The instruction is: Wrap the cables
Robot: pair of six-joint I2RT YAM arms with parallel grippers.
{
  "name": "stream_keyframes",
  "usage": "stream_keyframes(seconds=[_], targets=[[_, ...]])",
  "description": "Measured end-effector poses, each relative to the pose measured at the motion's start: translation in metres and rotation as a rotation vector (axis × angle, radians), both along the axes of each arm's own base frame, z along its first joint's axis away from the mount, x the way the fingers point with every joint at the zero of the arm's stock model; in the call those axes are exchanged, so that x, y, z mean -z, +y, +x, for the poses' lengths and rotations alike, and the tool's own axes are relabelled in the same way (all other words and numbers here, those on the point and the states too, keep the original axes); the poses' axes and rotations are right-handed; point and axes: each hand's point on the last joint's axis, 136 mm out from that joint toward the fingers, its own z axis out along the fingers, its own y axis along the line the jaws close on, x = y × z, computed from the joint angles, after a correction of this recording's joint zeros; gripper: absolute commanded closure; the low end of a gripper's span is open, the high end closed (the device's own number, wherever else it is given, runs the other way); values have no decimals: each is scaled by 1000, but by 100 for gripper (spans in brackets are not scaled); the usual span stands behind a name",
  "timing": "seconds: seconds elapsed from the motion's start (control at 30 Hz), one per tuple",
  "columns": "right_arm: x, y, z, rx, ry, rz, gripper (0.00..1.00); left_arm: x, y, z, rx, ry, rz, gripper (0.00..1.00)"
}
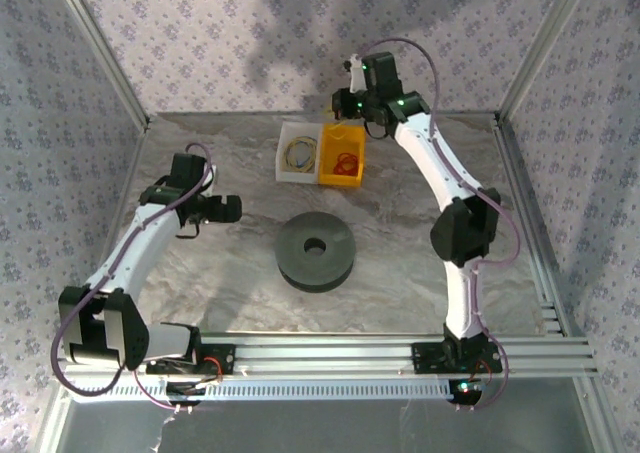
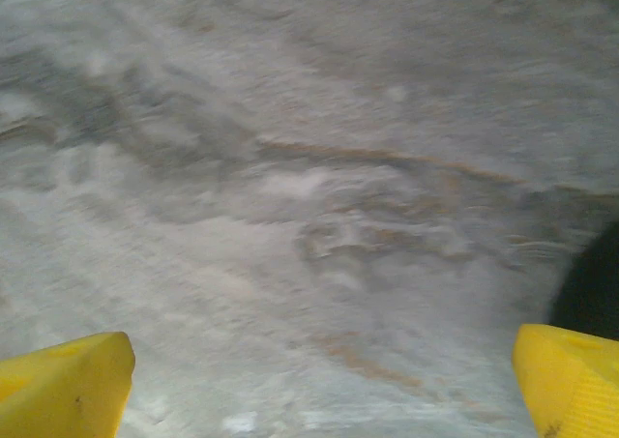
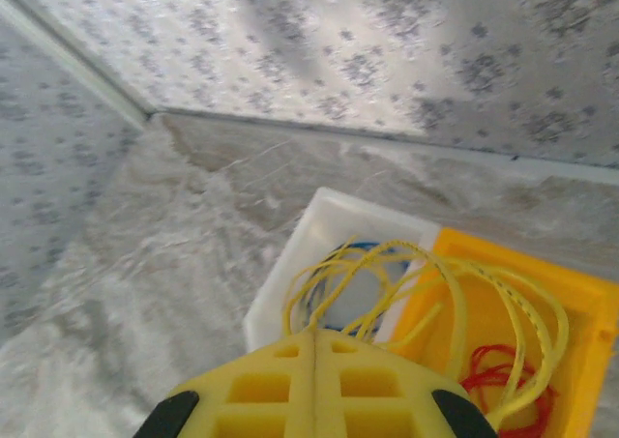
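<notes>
Yellow stringy cables (image 3: 447,269) loop from clamped right tool (image 3: 314,336).

Table (image 1: 400,273): marble-look, matt. Spool (image 1: 315,251): matt. White bin (image 1: 282,158), yellow bin (image 1: 338,180): smooth plastic. Rail (image 1: 330,353): ribbed metal.

Left arm: elbow down by its base, forearm reaching forward and inward.
Left claw (image 1: 228,209): hovering low, yellow fingers (image 2: 68,385) spread wide.
Right arm: elbow raised, forearm stretched far forward, wrist tipped downward.
Right claw (image 3: 314,341): fingers pressed together, pinching the cables (image 3: 455,293).
</notes>
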Motion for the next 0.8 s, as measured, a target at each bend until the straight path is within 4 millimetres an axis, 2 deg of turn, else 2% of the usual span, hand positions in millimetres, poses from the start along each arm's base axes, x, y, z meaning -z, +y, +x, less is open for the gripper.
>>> stream_keyframes(seconds=[0.17, 0.33, 0.43, 0.6, 0.8], targets=[[-16, -3, -36, -61, 44, 201, 100, -41, -47, 7, 145, -130, -248, 0], [-28, -2, -60, -90, 74, 381, 100, -88, -90, 11, 305, -267, -465, 0], [-36, 3, -69, -102, 83, 470, 100, -108, -112, 10, 384, -319, -552, 1], [-46, 14, -80, -108, 86, 590, 100, -127, -135, 11, 441, -378, -701, 4], [-58, 34, -92, -116, 79, 684, 100, -135, -153, 22, 446, -397, -800, 9]])
